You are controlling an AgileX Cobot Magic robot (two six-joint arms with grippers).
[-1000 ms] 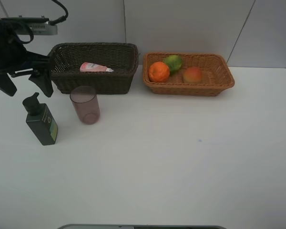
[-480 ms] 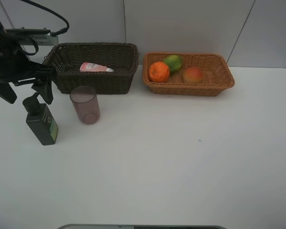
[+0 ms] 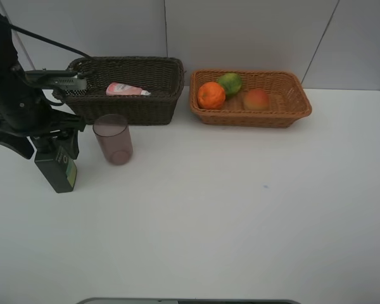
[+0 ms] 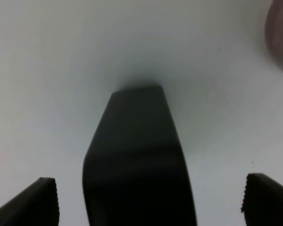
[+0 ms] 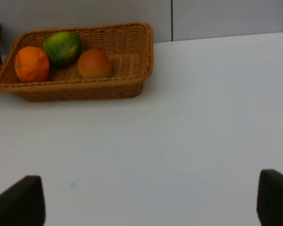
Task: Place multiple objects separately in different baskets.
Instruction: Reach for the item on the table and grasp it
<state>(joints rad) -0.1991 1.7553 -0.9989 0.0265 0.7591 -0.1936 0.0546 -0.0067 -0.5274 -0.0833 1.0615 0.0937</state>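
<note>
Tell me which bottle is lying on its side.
The pink lotion bottle, flat inside the dark brown basket; the dark green pump bottle stands upright on the table.

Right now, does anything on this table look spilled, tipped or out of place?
Nothing is spilled or broken. The pink bottle lies on its side in the dark basket. The mauve cup and the green pump bottle stand upright on the table, not in a basket.

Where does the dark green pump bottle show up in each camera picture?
Exterior high: bottle far left, beside the pink cup.
Left wrist: dark shape mid-picture, inside the open left pincer.
Right wrist: not in it.
Shared landmark: the cup, at the left wrist picture's edge.
</note>
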